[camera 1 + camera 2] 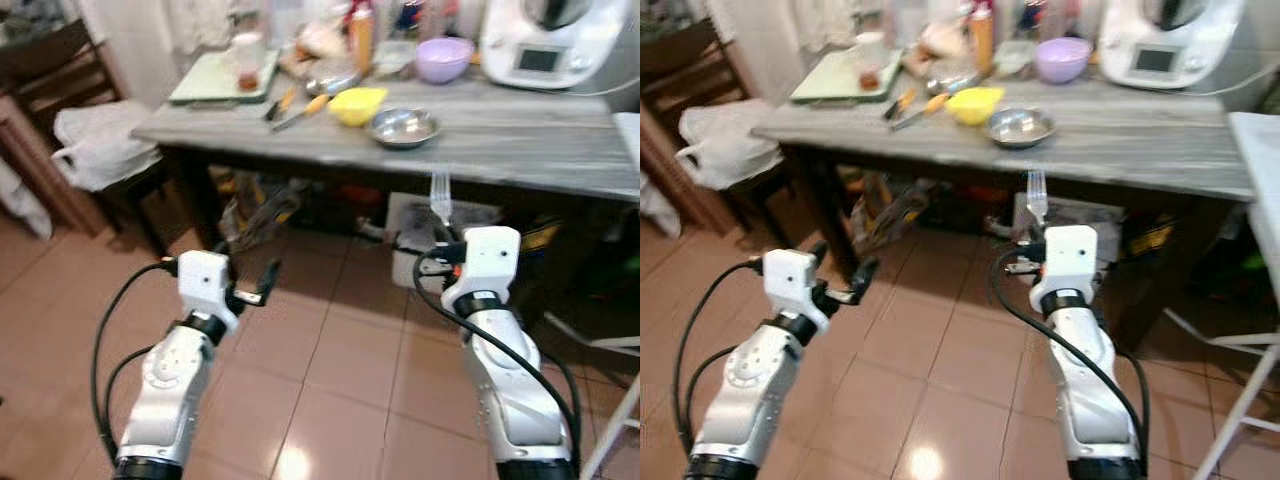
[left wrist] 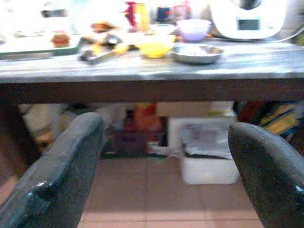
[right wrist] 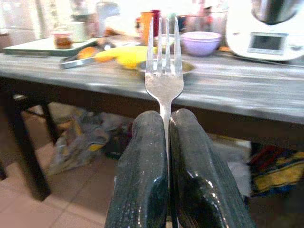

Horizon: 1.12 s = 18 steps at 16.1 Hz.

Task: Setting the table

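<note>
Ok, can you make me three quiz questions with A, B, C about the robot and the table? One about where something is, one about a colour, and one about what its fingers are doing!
1. Where is the fork?
A. On the table
B. In the right gripper
C. On the floor

2. What colour is the bowl beside the white machine?
A. Purple
B. Red
C. Black

3. How are the left gripper fingers?
A. Shut on a spoon
B. Shut on nothing
C. Open, holding nothing

Answers:
1. B: the right wrist view shows the two fingers pressed on the fork's handle, tines pointing up, in front of the table.
2. A: the bowl looks pale purple in both eye views.
3. C: the left wrist view shows the two fingers wide apart with nothing between them.
</note>
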{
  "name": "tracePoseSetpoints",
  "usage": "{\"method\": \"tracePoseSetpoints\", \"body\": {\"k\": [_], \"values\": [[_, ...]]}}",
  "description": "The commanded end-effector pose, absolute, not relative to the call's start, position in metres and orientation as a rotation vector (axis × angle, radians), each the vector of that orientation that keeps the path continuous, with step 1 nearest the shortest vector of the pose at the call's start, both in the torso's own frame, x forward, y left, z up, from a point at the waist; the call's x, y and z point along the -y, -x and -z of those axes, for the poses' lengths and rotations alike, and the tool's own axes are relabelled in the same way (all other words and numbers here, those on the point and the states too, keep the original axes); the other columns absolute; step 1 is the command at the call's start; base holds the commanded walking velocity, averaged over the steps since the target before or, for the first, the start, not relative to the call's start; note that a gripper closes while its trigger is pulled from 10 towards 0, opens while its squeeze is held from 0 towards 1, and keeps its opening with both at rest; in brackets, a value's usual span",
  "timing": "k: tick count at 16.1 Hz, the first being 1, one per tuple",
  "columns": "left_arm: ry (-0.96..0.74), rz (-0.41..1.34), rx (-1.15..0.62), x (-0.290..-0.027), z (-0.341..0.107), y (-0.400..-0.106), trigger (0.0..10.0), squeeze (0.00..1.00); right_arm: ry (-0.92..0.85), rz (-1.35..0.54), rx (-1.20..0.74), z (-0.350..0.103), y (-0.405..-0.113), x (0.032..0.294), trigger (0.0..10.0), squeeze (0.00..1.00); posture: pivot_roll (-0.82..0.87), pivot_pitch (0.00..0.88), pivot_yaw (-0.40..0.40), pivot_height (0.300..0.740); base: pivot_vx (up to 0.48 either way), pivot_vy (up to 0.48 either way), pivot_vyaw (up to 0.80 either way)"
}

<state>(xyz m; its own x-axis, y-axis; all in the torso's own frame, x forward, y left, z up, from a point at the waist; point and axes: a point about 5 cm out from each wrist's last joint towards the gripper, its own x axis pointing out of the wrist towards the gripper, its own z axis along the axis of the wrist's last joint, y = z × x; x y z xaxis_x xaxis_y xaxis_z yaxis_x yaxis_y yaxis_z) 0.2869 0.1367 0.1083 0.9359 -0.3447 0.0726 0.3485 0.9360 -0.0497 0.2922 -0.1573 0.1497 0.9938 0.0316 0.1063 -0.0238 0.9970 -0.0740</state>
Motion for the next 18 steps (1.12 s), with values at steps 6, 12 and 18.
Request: {"method": "tracePoseSetpoints", "body": {"k": [6, 12, 18], "values": [[0.059, 0.376, 0.055, -0.1331, -0.1087, -0.2851, 10.0, 0.0, 0.072, -0.011, 0.115, -0.1528, -0.2904, 0.1618, 10.0, 0.0, -0.07, 0.082, 0.075, 0.74, 0.457, 0.0, -0.6], [0.057, 0.383, 0.048, -0.1317, -0.108, -0.2854, 10.0, 0.0, 0.071, -0.008, 0.108, -0.1517, -0.2903, 0.1621, 10.0, 0.0, -0.07, 0.084, 0.078, 0.74, 0.48, 0.0, -0.66], [0.058, 0.387, 0.042, -0.1295, -0.1074, -0.2861, 10.0, 0.0, 0.074, -0.015, 0.112, -0.1523, -0.2898, 0.1616, 10.0, 0.0, -0.07, 0.089, 0.079, 0.74, 0.468, 0.0, -0.19]]}}
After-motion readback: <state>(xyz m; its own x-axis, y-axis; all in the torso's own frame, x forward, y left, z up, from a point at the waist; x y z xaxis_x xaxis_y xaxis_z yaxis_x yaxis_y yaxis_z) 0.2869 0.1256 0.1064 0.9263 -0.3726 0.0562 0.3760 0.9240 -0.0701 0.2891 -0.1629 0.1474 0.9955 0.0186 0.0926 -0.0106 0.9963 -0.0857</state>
